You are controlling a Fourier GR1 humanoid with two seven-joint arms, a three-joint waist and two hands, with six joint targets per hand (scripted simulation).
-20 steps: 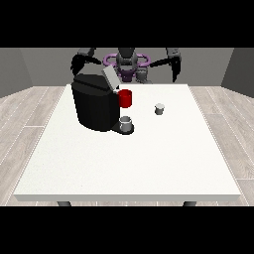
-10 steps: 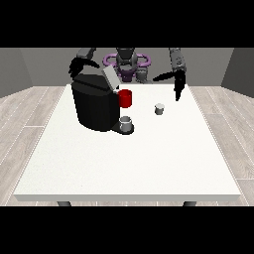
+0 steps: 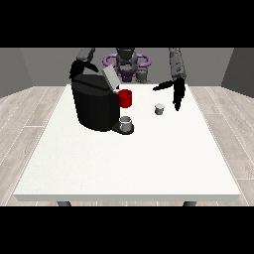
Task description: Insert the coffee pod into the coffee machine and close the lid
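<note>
**Pod on the table, lid up, one hand hanging beside the pod**

Grey walls are closing off the back of the room, and pale wood-look flooring (image 3: 30, 111) is running out on both sides of the large white table (image 3: 129, 163). Robot (image 3: 127, 62) is standing behind the far edge, small at the view's top, both arms reaching forward over the tabletop.

Coffee machine (image 3: 94, 104) is sitting on the table's far left part: a black, rounded body. Its grey lid (image 3: 110, 78) is standing tilted up and open at the top. A red part (image 3: 125, 98) is showing on the machine's right side, and a small grey cup (image 3: 126, 123) is resting on the base below it.

Coffee pod (image 3: 159, 109) is standing on the bare table, right of the machine and clear of it, untouched.

Hand at the view's right (image 3: 176, 92) is hanging just beside the pod, to the pod's right and slightly above it. Fingers are pointing downward, straight, with the thumb sticking out toward the view's left; the hand is spread wide and holding nothing. No contact with the pod is showing.

Hand at the view's left (image 3: 79, 67) is hovering behind the machine's top left corner, dark against dark. Cannot tell how its fingers are lying.
</note>
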